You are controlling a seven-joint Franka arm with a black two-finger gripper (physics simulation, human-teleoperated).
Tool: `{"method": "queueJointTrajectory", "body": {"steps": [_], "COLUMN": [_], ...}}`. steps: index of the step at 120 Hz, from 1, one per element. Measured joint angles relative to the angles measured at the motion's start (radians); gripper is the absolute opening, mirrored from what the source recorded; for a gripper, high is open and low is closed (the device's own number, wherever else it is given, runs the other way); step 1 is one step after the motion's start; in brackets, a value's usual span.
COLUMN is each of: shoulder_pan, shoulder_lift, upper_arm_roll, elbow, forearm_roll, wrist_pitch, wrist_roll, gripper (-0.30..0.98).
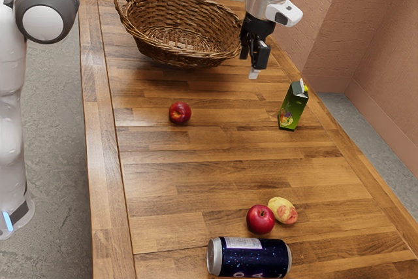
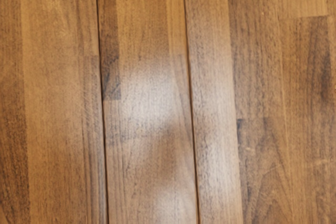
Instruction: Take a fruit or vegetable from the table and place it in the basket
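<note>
The wrist view shows planks; the exterior view, the basket near the claw, open or closed I can't tell.

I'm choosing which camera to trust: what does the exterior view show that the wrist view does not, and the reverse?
Exterior view: the arm, gripper, wicker basket, two red apples, a yellow-and-red fruit, a green carton standing upright, and a dark can on its side.

Wrist view: close-up wood grain, in finer detail than the exterior view gives.

Both: the wooden tabletop, with pale glare on it.
</note>
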Motion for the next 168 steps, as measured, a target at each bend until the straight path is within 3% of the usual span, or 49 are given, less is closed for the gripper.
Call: {"method": "queueJointTrajectory", "body": {"steps": [45, 61, 75, 89, 97, 110, 122, 168], "shoulder_pan": [0.004, -0.034, -0.016, -0.007, -0.006, -0.010, -0.012, -0.009], "shoulder_lift": [-0.017, -0.259, -0.458, -0.546, -0.542, -0.366, -0.293, -0.269], "upper_arm_roll": [-0.010, 0.010, 0.155, 0.237, 0.241, 0.209, 0.196, 0.204], "elbow": [0.003, -0.345, -0.691, -0.835, -0.851, -0.797, -0.758, -0.790], "forearm_roll": [0.025, 0.053, 0.036, 0.027, 0.032, 0.036, 0.039, 0.044], "wrist_pitch": [-0.001, 0.047, 0.149, 0.226, 0.261, 0.327, 0.366, 0.413], "wrist_roll": [0.095, 0.218, 0.355, 0.463, 0.505, 0.544, 0.569, 0.634], "gripper": [0.69, 0.68, 0.69, 0.69, 0.69, 0.69, 0.69, 0.69]}}
